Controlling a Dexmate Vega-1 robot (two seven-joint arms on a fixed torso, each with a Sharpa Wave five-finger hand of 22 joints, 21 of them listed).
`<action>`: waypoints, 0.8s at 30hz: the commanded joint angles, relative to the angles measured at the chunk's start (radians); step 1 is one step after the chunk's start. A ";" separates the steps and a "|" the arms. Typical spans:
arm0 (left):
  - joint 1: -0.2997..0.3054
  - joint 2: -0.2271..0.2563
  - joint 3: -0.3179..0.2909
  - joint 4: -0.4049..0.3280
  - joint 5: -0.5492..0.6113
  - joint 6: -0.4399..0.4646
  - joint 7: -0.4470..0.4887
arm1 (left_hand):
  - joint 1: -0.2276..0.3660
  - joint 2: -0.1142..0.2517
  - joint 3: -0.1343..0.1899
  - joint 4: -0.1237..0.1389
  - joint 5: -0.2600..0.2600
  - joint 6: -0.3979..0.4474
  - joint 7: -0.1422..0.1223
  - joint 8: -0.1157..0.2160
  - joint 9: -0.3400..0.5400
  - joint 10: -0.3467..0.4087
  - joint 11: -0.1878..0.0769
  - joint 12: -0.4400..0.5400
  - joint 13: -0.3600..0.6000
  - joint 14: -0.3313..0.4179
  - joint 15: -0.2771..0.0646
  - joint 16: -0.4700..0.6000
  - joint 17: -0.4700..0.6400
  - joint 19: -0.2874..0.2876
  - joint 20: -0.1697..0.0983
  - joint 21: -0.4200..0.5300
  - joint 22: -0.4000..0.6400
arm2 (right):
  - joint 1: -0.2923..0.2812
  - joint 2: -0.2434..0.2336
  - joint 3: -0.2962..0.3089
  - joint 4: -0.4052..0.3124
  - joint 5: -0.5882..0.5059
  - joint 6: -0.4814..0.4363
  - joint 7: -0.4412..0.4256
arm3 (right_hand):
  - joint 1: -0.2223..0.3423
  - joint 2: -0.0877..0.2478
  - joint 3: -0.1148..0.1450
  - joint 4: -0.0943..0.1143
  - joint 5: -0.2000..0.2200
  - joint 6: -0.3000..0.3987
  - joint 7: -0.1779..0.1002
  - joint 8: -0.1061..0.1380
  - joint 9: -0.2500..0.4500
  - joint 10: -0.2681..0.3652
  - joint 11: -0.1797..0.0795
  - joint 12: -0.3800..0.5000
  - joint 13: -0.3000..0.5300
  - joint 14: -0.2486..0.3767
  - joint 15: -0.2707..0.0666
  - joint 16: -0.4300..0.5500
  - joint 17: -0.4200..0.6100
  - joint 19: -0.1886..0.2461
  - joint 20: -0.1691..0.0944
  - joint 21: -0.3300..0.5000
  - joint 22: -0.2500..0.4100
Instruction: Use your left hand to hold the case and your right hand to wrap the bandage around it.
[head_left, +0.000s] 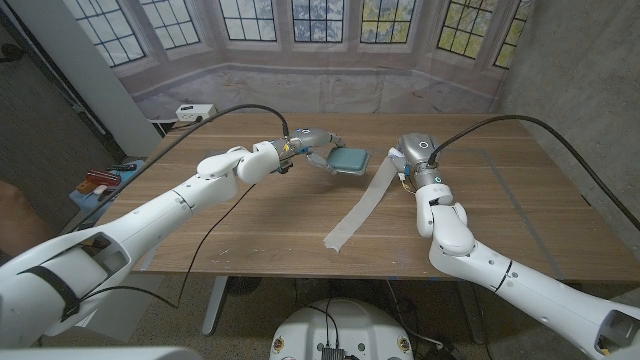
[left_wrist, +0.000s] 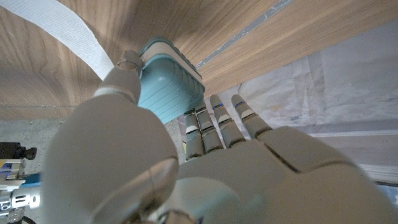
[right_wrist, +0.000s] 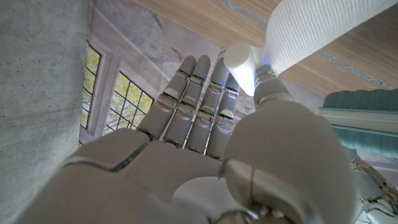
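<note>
Left hand (head_left: 312, 143) in the head view grips the teal case (head_left: 347, 160) above the middle of the tabletop (head_left: 520, 200), lifted clear of the wood and tipped a little, with the case reaching out from the hand toward the robot's right. Just beside it, the right hand (head_left: 408, 160) pinches the upper end of the white bandage (head_left: 362, 205), and the strip runs from that pinch down and toward the robot's left, its free end lying on the wood nearer the robot. Case and right hand are near each other but apart, so the case lies to the left of the bandage hand, and the strip's long axis slants across the gap below the case. The left wrist view shows the left hand (left_wrist: 186, 162) with its thumb pressed on one side of the ribbed case (left_wrist: 168, 84) and the fingers (left_wrist: 214, 127) behind the other side, the bandage (left_wrist: 62, 28) passing close to the case without clearly touching it. The right wrist view shows the right hand (right_wrist: 224, 155) with its thumb tip clamping the woven bandage (right_wrist: 317, 31) against a finger while the other fingers (right_wrist: 186, 106) stand straight, and the case (right_wrist: 367, 121) sits close at the side. I judge wrapping has not visibly begun, and the next move needs the strip carried over the case.
</note>
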 joint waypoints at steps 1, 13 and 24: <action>-0.003 0.002 -0.001 -0.014 0.005 0.005 -0.025 | -0.008 0.055 0.006 0.003 0.006 0.127 -0.052 0.325 0.002 0.068 -0.058 0.004 0.003 0.003 -0.004 -0.005 0.002 -0.004 -0.002 -0.004 0.003 | 0.019 0.024 0.005 0.030 -0.012 0.034 -0.001 | 0.010 0.002 0.005 0.001 0.003 0.004 -0.002 -0.002 0.005 0.010 -0.002 0.007 0.002 0.008 -0.113 -0.002 0.003 0.004 -0.003 -0.004 0.005; -0.010 -0.004 0.002 -0.009 0.005 -0.001 -0.035 | -0.009 0.055 0.006 0.004 0.006 0.127 -0.052 0.329 0.000 0.069 -0.057 0.003 0.004 0.004 -0.002 -0.005 0.001 -0.004 -0.003 -0.004 0.003 | 0.030 0.033 0.013 0.049 -0.011 0.067 -0.012 | 0.017 0.001 0.005 -0.001 0.003 0.005 -0.003 -0.003 0.005 0.011 -0.005 0.008 0.004 0.012 -0.115 -0.003 0.007 0.004 -0.003 -0.005 0.005; -0.021 -0.013 0.007 0.010 0.003 -0.009 -0.039 | -0.009 0.056 0.007 0.003 0.006 0.126 -0.051 0.332 0.000 0.068 -0.059 0.001 0.005 0.002 -0.003 -0.006 0.001 -0.006 -0.001 -0.004 0.003 | 0.051 0.042 0.011 0.069 -0.014 0.096 -0.017 | 0.021 0.001 0.006 -0.002 0.004 0.006 -0.002 -0.004 0.006 0.013 -0.007 0.011 0.009 0.014 -0.115 -0.003 0.010 0.004 -0.003 -0.005 0.005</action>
